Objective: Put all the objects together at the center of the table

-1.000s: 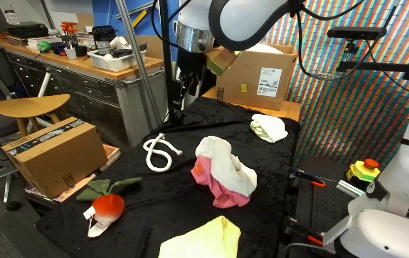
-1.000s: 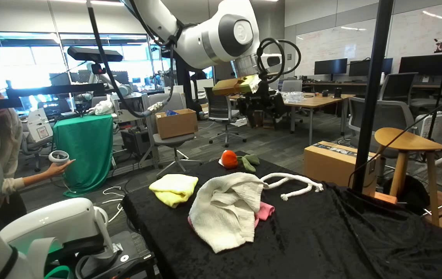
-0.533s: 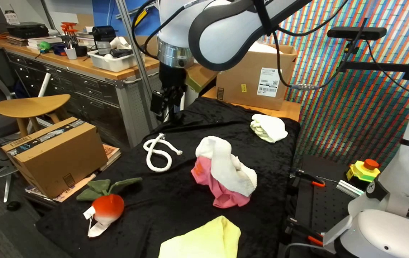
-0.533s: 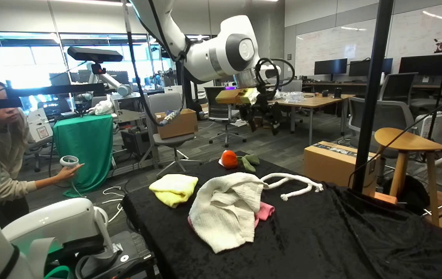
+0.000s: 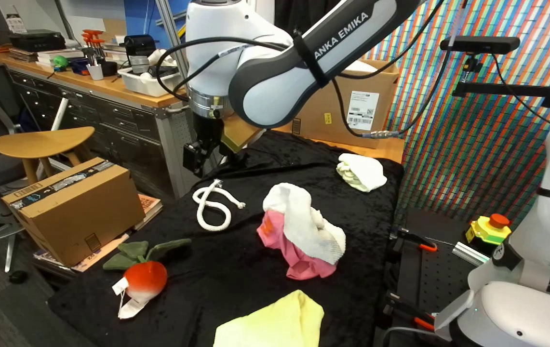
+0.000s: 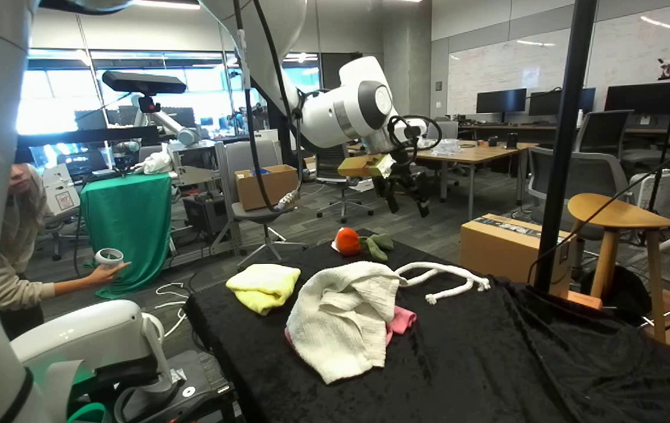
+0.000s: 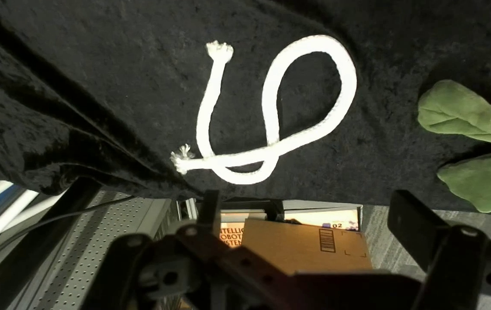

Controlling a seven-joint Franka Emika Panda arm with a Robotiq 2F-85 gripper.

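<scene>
One white rope [image 7: 273, 147] lies near the surface's [image 5: 226, 270] outer edge; fetching it seems the present step, so the spread pincer [image 7: 305, 206] should descend and pinch.

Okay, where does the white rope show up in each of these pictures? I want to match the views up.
In an exterior view: the white rope lies left of centre, a little below mid-height.
In an exterior view: white rope right of centre, to the right of the white cloth.
Wrist view: white rope upper middle, both frayed ends showing.
Shared landmark: the green leaves of the red-orange toy, at the right edge in the wrist view.
</scene>
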